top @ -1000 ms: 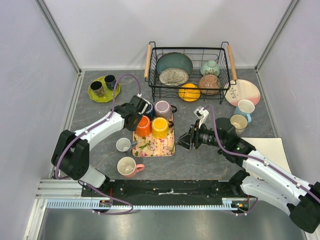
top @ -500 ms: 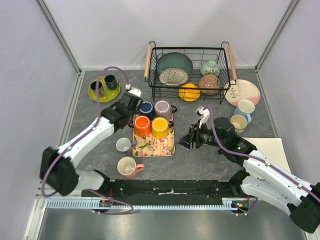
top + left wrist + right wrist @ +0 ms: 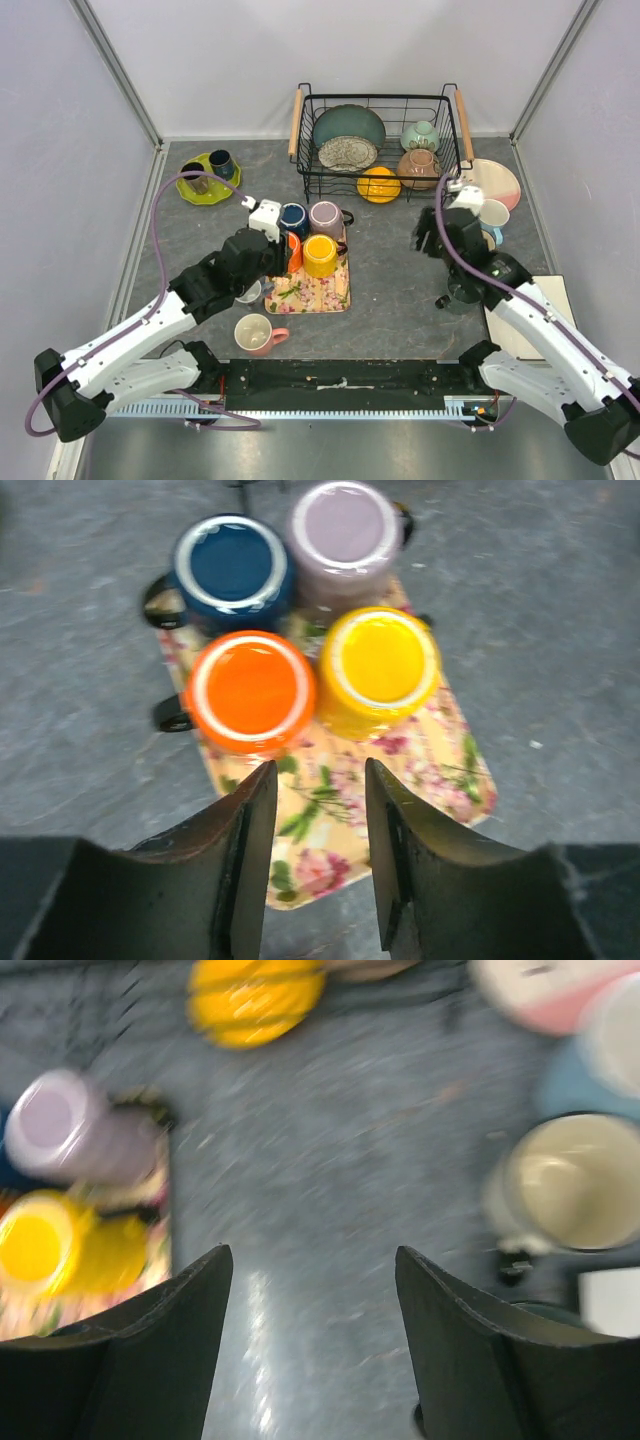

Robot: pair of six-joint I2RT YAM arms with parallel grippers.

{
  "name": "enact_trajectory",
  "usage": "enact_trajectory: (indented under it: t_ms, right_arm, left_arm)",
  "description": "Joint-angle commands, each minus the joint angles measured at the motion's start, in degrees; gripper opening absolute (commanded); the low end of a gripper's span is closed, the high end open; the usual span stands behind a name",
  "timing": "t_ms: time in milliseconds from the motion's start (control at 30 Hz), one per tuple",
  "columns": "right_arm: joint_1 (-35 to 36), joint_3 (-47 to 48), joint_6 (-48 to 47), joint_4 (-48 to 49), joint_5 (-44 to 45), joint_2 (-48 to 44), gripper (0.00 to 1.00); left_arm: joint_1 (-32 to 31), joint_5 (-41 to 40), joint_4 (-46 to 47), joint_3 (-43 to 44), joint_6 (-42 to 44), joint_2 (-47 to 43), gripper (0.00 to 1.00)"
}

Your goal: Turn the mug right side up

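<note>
The left gripper point(image 3: 320, 780) hung over the near part of a floral tray point(image 3: 445, 765), its two fingers parted with only the tray's pattern showing in the gap, pinching nothing. Just ahead of its left-hand fingertip stood the orange mug point(image 3: 250, 690), not touching it, handle pointing away to the left. Level with that mug, just ahead of the other fingertip, stood the yellow mug point(image 3: 380, 668), the two side by side and very close. Each showed the gripper a flat-looking coloured disc ringed in white. From where I stood I could not tell whether that was a base or a mouth. Farther ahead in a second row were the dark blue mug point(image 3: 230, 570), behind the orange one, and the lilac mug point(image 3: 345, 530), behind the yellow one.

The right gripper point(image 3: 312, 1260) was spread wide over bare grey tabletop point(image 3: 330, 1160), holding nothing. The tray of mugs lay well off to its left. Ahead and to its right stood a cream mug point(image 3: 570, 1185), mouth up, and beyond it a light blue mug point(image 3: 590, 1070) and a pink plate point(image 3: 540, 990), all blurred. Farthest ahead was a yellow-orange bowl point(image 3: 255, 995).
</note>
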Motion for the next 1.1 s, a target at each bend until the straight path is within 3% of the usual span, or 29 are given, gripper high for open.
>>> enact_trajectory:
  t_ms: [0,267,500,1067]
  right_arm:
    - [-13.1,5.1,2.0,-5.3,10.4,1.3,0.75]
    - [-26.6,7.9,0.3,-7.7,6.6,7.6,0.83]
    - [-34.9,5.9,-0.7,-7.3,5.2,10.9,0.83]
    - [-34.9,-5.7,5.0,0.3,-6.0,6.5,0.77]
  left_arm:
    - [-3.8,5.0,9.3,-1.1,-3.8,-1.7,0.49]
    - [-4.2,11.4,12.3,-3.3,-5.8,-0.9,0.53]
    - [-4.2,14.9,10.8,-2.9,-6.9,-2.7,0.53]
    - [-4.5,18.1,11.9,-4.7,-9.6,-2.3,0.53]
